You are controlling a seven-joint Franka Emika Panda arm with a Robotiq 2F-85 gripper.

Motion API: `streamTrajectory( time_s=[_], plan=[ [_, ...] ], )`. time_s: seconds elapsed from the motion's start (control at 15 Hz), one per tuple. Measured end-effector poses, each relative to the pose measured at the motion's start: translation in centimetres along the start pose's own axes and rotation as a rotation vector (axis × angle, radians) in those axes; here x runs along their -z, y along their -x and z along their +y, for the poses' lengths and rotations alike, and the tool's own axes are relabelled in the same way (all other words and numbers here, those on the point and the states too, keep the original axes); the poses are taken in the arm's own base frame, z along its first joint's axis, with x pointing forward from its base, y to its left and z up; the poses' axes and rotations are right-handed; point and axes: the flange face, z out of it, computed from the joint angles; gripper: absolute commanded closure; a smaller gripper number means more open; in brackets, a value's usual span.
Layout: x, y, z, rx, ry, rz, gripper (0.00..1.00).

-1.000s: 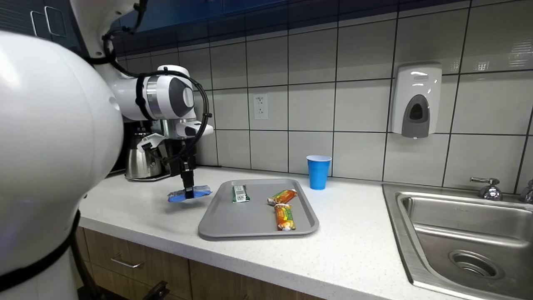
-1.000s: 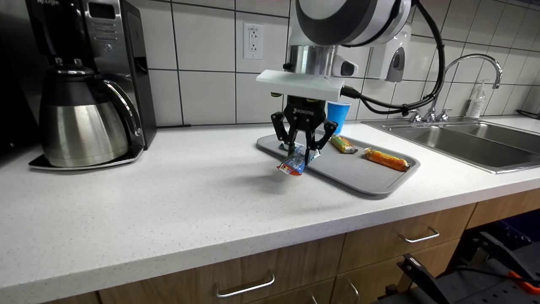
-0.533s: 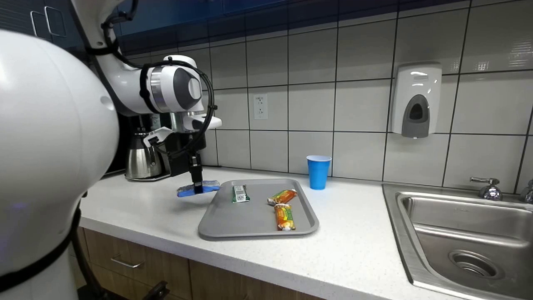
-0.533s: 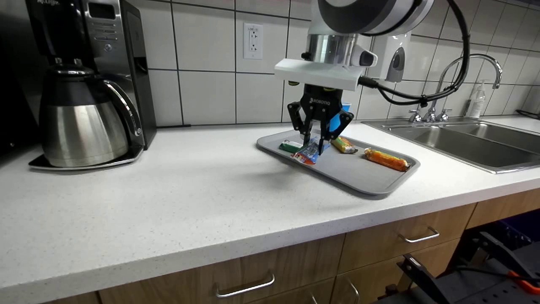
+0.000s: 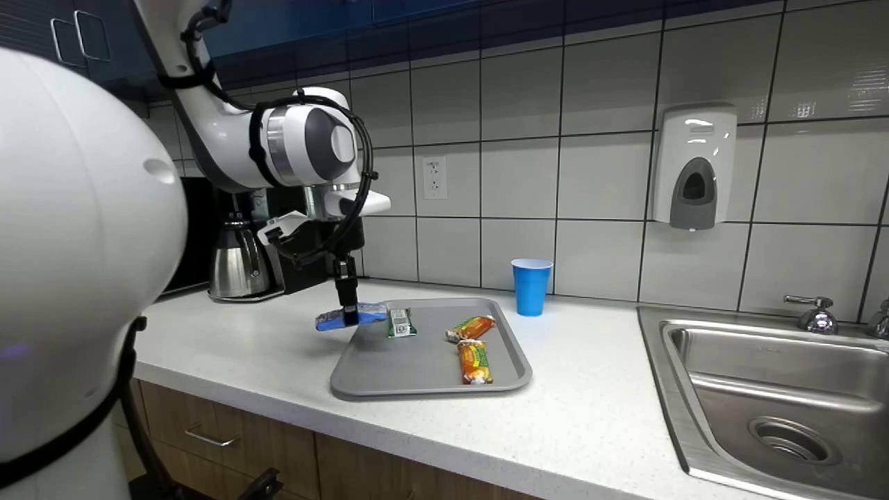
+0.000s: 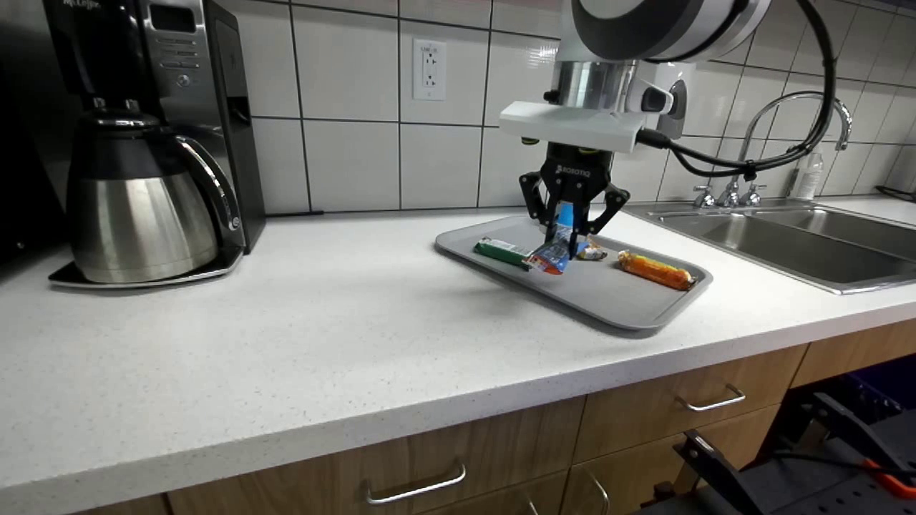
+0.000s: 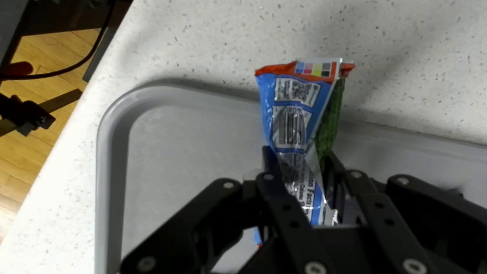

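Note:
My gripper (image 7: 300,160) is shut on a blue wrapped bar (image 7: 291,110) with red-orange ends and a printed label. Its fingers pinch the wrapper near the middle, and part of it is hidden behind them. In an exterior view the bar (image 5: 375,312) hangs raised, overlapping the left edge of the grey tray (image 5: 417,371). On the tray lies a green-and-white bar (image 6: 501,250), close to the held one in the picture. Two orange wrapped bars, the nearer bar (image 5: 475,361) and the farther bar (image 5: 472,328), lie on the tray's other side.
A blue cup (image 5: 531,288) stands behind the tray by the tiled wall. The steel sink (image 5: 778,389) is set in the counter at right. A coffee maker (image 6: 207,121) with its steel carafe (image 6: 147,222) stands at the far left. The counter's front edge (image 6: 429,408) runs along the drawers.
The gripper has carried the blue bar rightward in both exterior views, from beside the tray to over its edge. The bar stays gripped; the tray and the things on it have not moved.

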Motion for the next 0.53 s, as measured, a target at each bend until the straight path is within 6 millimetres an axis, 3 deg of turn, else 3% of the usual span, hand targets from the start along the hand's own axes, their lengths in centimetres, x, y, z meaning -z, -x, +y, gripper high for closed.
streamTrajectory(
  time_s=[0.53],
  plan=[
    [-1.0,-3.3,2.2,-0.066,0.029,0.011,0.93]
  ],
)
